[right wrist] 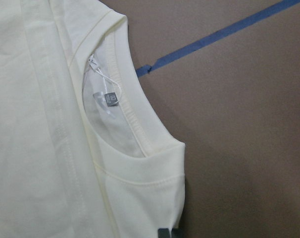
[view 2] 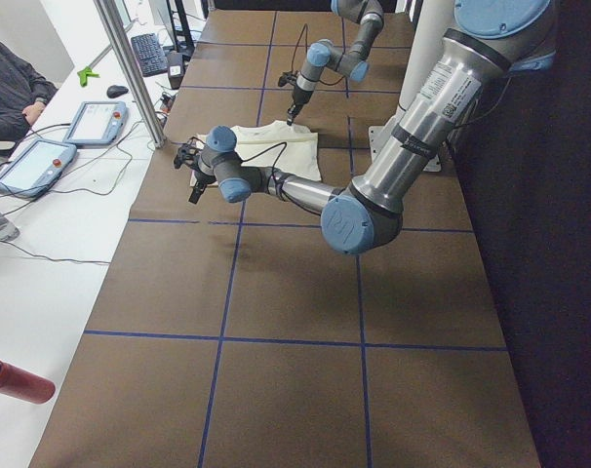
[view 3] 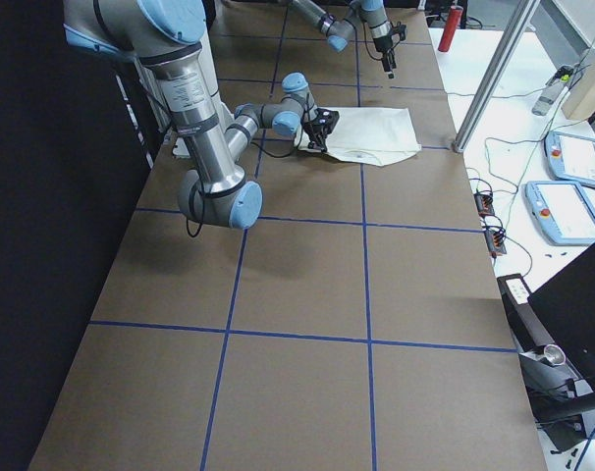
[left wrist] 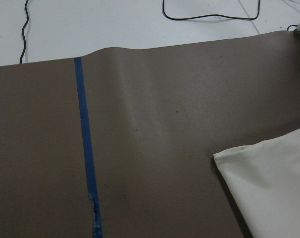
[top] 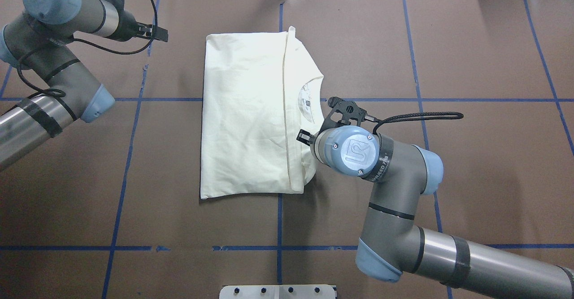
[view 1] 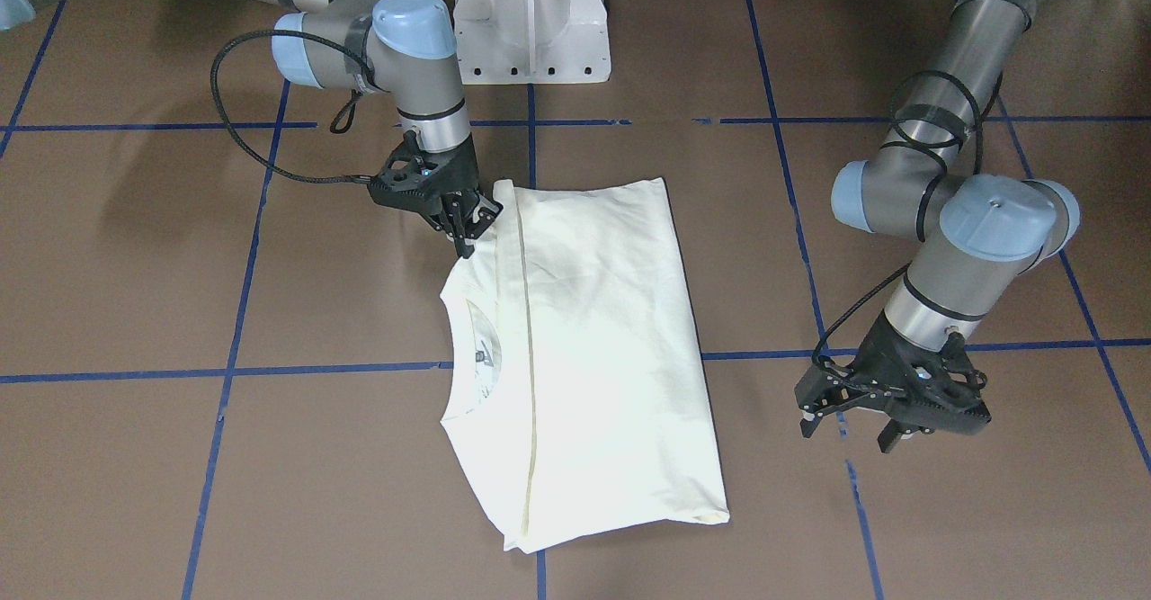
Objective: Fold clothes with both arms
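Found T-shirt (view 1: 593,330) folded to a rectangle, shoulder edge pinched by right gripper (view 1: 466,240), left gripper (view 1: 846,436) splayed empty; probably needed another fold.

A brown paper-covered table (top: 471,43), gridded with blue tape lines (top: 130,155), lay under bright, even light. Beside it ran a white side table (view 2: 22,312) carrying two blue-grey screen pendants (view 2: 96,122), a black keyboard (view 2: 146,54) and a red cylinder (view 2: 18,380). A silver metal post (view 2: 130,68) rose between the tables. A black backdrop (view 2: 569,292) closed the opposite side.
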You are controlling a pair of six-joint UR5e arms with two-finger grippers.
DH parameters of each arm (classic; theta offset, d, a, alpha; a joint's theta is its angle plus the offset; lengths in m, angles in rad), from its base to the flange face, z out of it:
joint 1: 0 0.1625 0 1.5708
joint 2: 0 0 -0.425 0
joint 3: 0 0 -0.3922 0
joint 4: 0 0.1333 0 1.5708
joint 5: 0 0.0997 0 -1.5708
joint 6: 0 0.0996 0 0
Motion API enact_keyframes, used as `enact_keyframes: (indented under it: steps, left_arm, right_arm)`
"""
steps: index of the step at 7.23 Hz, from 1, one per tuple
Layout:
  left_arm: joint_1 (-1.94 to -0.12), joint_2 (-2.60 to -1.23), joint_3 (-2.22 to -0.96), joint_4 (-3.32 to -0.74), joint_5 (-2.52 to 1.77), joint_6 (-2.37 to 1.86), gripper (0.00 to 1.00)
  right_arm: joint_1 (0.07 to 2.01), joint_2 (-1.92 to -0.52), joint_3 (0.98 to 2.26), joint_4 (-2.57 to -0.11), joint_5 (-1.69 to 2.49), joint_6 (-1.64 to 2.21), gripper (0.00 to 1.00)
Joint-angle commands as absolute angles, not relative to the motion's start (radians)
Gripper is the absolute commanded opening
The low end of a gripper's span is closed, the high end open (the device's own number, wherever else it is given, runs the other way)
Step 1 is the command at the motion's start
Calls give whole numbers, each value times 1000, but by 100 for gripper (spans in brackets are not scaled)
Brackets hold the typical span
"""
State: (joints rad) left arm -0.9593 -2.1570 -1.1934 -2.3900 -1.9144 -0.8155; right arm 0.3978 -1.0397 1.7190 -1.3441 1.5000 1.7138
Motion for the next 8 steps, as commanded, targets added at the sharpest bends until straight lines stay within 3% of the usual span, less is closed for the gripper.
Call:
enact_keyframes:
  steps: [1, 3, 4, 5, 8]
  left_arm:
    - [-959, -2158, -1195, -2390, -1914, -818, 100]
    - [-957, -2158, -1195, -2390, -1914, -818, 100]
    - [-957, -2158, -1195, -2390, -1914, -818, 100]
    - [-957, -2158, -1196, -2390, -1914, -816, 100]
    - [-956, -2157, -1203, -2390, -1914, -813, 100]
  right_arm:
    - [379, -1092, 1756, -1344, 1479, 1713, 0]
    - [382, -1126, 1785, -1344, 1482, 1704, 0]
    - [377, -1141, 1796, -1345, 1480, 1700, 39]
    - [361, -1144, 1810, -1347, 1453, 1677, 99]
    - [329, -1149, 1897, -1387, 1453, 1296, 100]
